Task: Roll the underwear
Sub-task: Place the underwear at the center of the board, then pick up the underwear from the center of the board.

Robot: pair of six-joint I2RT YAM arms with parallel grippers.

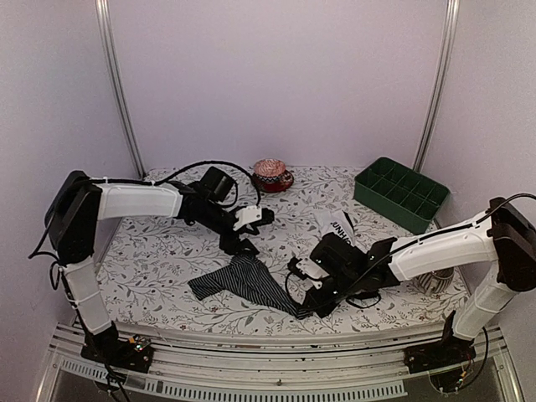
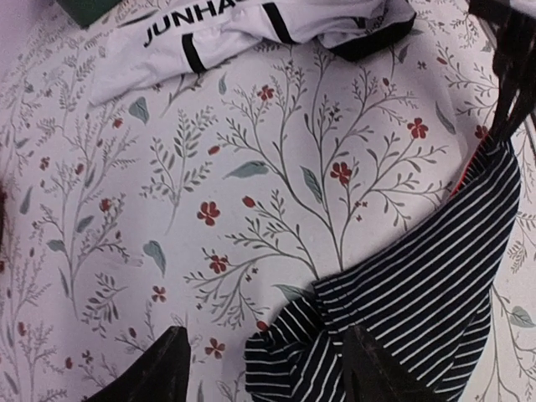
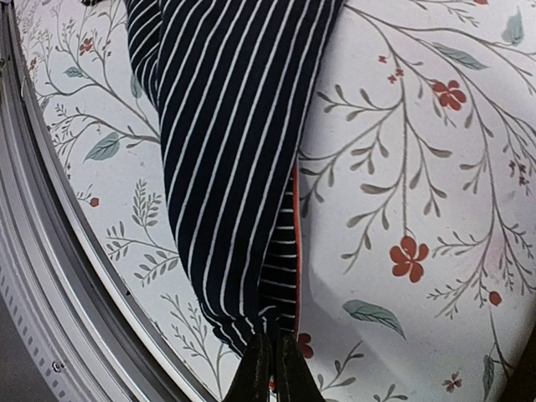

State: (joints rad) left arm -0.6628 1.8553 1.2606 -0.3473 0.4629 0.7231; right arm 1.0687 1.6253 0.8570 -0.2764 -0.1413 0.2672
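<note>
While the right claw (image 3: 270, 358) is clenching its dark fingertips on one corner of the black cloth briefs with thin grey stripes (image 3: 226, 151), it is holding that corner low over the table, probably to anchor the garment so that it can be pulled flat before any rolling. From the pinch the striped fabric is running straight ahead of the claw, a thin orange-red edge showing along one fold. Close on one side, the grey metal table rail (image 3: 50, 276) is curving past. At the opposite end of the same briefs the left claw (image 2: 268, 373) is hovering released, its two fingers (image 2: 159, 373) standing apart astride a bunched corner without gripping it, seemingly lined up to take hold there. Ahead of that claw, well apart across the white floral tablecloth (image 2: 167, 167), the white cloth briefs with black waistband and lettering (image 2: 251, 25) are lying crumpled and untouched. Farther off, the green plastic divided tray (image 1: 400, 193) is sitting.
</note>
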